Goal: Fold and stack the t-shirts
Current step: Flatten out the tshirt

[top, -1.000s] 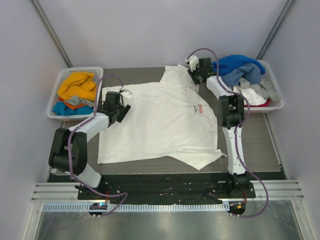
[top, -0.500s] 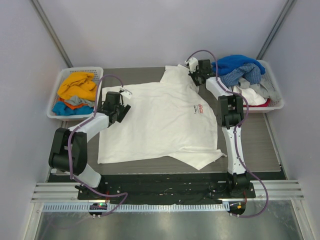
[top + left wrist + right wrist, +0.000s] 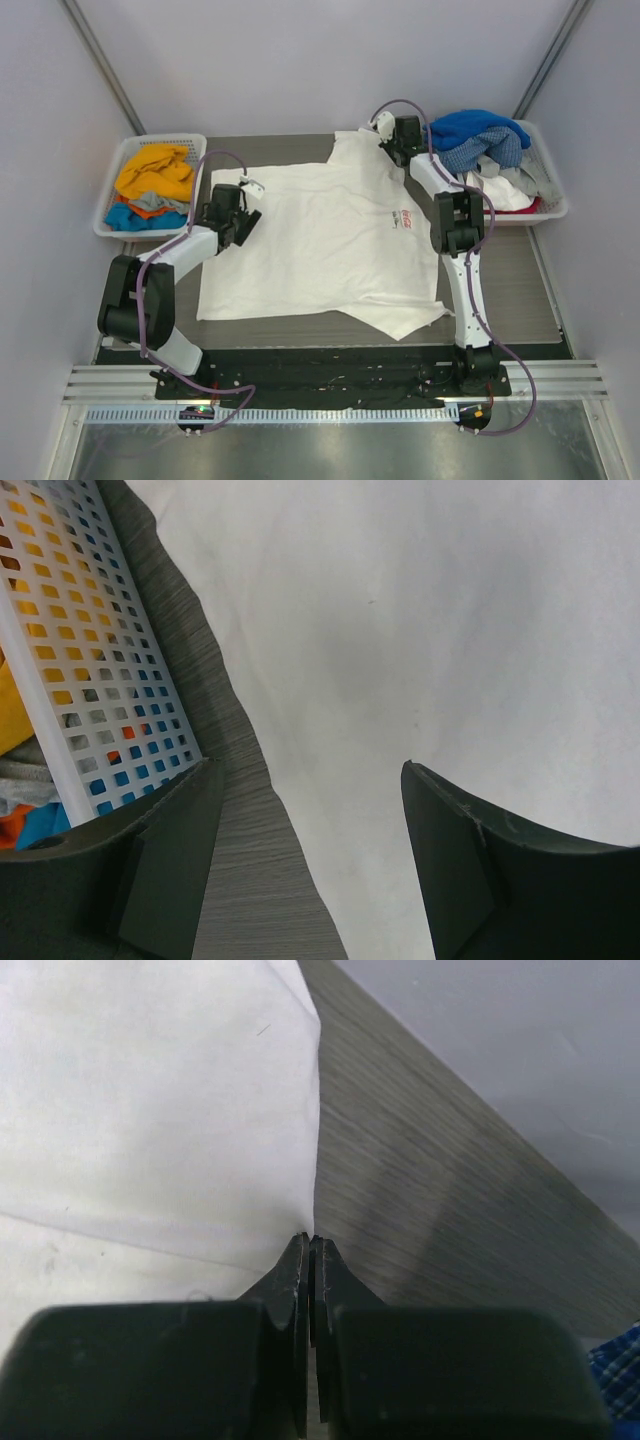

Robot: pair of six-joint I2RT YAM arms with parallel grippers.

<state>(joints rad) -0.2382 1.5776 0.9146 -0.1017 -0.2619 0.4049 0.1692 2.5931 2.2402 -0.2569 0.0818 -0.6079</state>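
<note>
While the left gripper (image 3: 305, 800) hangs with jaws apart, the right gripper (image 3: 309, 1245) pinches the white t-shirt (image 3: 320, 240). Its jaws grip the upper-right edge.

No text legible in any view.
- Only marking: small red logo (image 3: 408, 217) on chest of white t-shirt (image 3: 320, 250), seen from top camera.
- Lettering inside logo too small and blurred to read; brand cannot be told.
- Wrist cameras: plain white cloth, wood-grain worktop (image 3: 440, 1190), slatted basket (image 3: 90, 650); nothing printed on these.

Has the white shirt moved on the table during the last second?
Yes. The white shirt, judged by its logo, slid slightly right, toward the right basket.
</note>
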